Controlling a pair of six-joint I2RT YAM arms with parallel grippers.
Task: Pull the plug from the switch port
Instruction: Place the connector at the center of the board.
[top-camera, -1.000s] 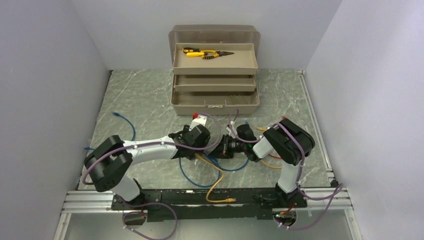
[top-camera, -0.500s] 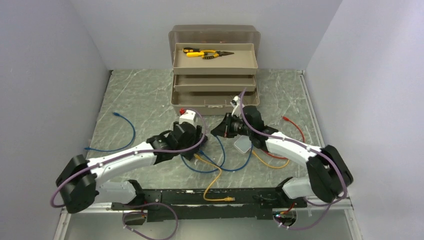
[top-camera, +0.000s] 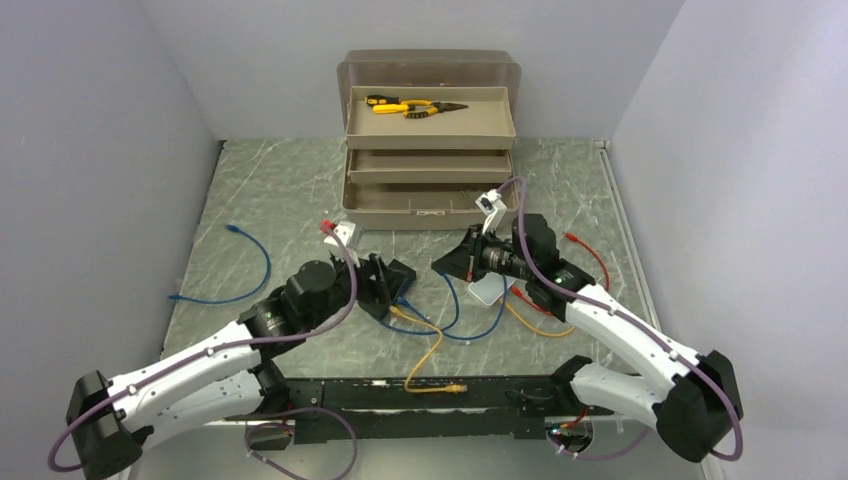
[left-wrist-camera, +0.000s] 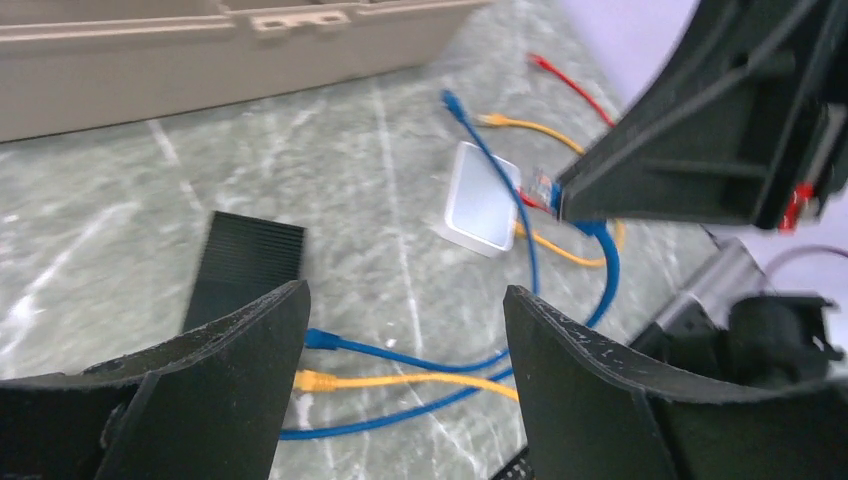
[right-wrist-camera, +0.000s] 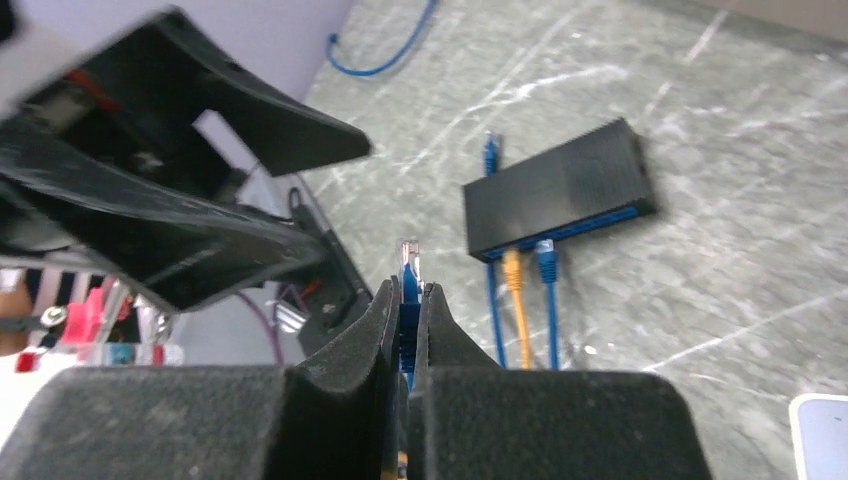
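The black switch lies flat on the table, with a yellow plug and a blue plug in its near edge. Another blue plug lies loose beside it. My right gripper is shut on a blue plug, held in the air clear of the switch. It also shows in the top view. My left gripper is open and empty high above the cables beside the switch. In the top view the left gripper is by the switch.
A small white box lies right of the switch. Blue, yellow and red cables trail over the table. A tan toolbox with open trays and pliers stands at the back. Another blue cable lies at the left.
Both arms have risen. My right gripper has come away from the switch upward with the blue plug in it. My left gripper has moved up.
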